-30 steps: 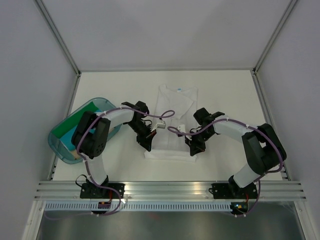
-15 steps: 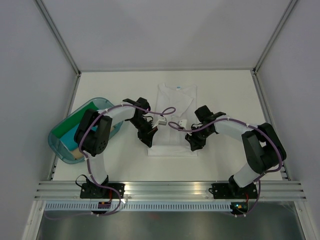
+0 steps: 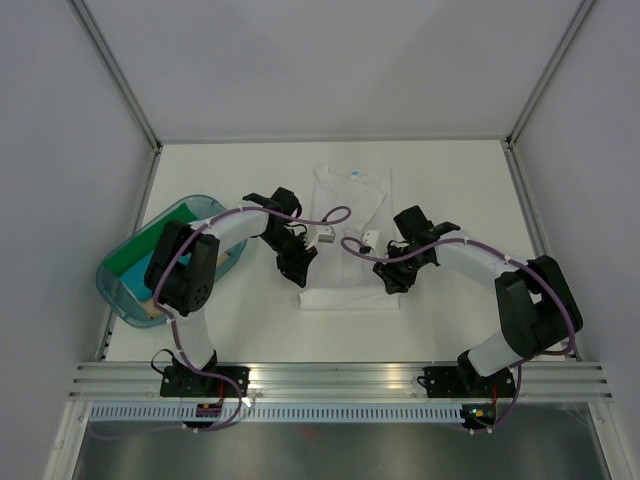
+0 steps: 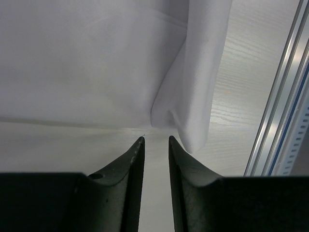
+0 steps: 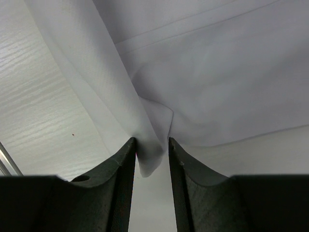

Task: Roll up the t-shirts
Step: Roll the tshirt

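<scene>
Right gripper (image 5: 152,141): jaws parted around a pleat of the white t-shirt (image 5: 217,72), cloth bulging between the tips. Left gripper (image 4: 154,140): jaws a slit apart, fabric puckers toward the tips; cannot tell if cloth sits between them. Overhead, the tee lies mid-frame, collar toward the top, a gripper on each side edge near its lower end. Judgement: move both sides level, at the same pace, low and snug, or the roll skews.

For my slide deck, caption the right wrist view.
Right gripper stands parted around a fold of the white t-shirt, pale table beside it.
</scene>
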Robot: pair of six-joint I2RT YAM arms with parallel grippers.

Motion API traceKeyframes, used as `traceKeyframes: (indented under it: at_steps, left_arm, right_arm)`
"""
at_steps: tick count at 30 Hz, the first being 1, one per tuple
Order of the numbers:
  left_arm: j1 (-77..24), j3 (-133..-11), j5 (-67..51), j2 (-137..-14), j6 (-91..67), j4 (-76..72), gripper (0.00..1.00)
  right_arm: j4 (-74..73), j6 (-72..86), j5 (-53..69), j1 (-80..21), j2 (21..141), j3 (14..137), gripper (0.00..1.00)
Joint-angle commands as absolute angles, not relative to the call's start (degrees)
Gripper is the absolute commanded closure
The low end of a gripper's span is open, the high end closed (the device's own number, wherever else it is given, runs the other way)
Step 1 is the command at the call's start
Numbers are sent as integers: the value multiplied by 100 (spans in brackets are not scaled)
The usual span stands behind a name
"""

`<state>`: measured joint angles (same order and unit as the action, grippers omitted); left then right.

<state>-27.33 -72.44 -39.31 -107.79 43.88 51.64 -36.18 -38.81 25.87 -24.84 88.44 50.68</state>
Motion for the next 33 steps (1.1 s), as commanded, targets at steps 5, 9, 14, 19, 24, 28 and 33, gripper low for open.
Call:
traceKeyframes:
  at_steps: [5,9,14,19,24,28,33]
  left_arm:
    - [-2786,-7471,-4096,-10248,4114,5062,66]
    - [-2865,-7348,-4131,-9977,3999,5062,67]
    - [-3128,-7120,-4122,-9896,3771,5001,69]
    - [-3226,-6716,-3894,-10037,3410,4545,74]
    - [-3226,-6513,-3447,-10116,3297,3921,74]
    - [-3226,-6469,-3199,-10362,3050,3526,77]
    - [-3208,-6153,-2935,-10292,2909,3103,80]
  right_arm:
    - [-3507,-3595,2215,-2452,8736,5352,60]
    - [-3367,-3428,2338,-2452,8754,5344,60]
    - [-3165,-3182,2426,-2408,8955,5317,61]
    - [-3032,-3094,2443,-2338,9035,5195,61]
    - [-2848,-2875,2373,-2285,9026,4993,62]
    - [-2699,-2699,2312,-2224,9026,4852,62]
    - [-2523,-2505,2224,-2215,8921,4702,61]
